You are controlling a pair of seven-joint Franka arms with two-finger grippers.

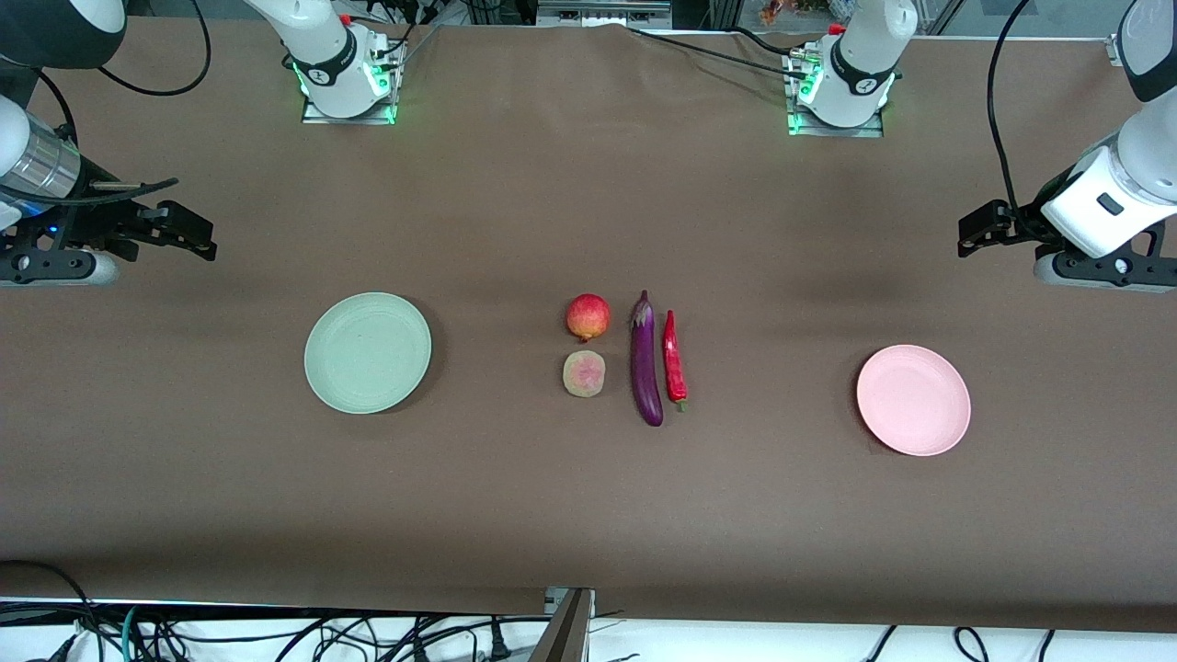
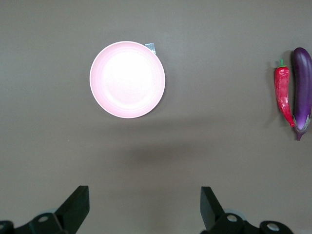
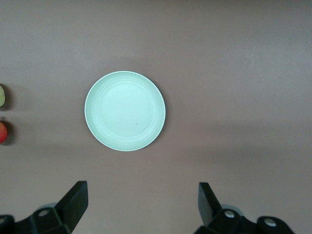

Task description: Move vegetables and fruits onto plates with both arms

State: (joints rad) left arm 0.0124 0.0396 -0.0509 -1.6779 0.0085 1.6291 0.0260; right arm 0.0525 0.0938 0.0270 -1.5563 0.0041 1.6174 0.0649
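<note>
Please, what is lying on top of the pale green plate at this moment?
Nothing lies on the pale green plate; its whole face shows bare in the front and right wrist views. Both fruits, the eggplant and the chili lie on the table. What is under the plate is covered.

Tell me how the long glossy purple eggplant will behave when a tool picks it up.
The long glossy purple eggplant has a shiny skin, so it may slip between the fingers. It is long and slim, so a grip near one end would probably let it tilt; mid-body looks safer. Lying close beside the thin red chili pepper, it could nudge that when pushed.
</note>
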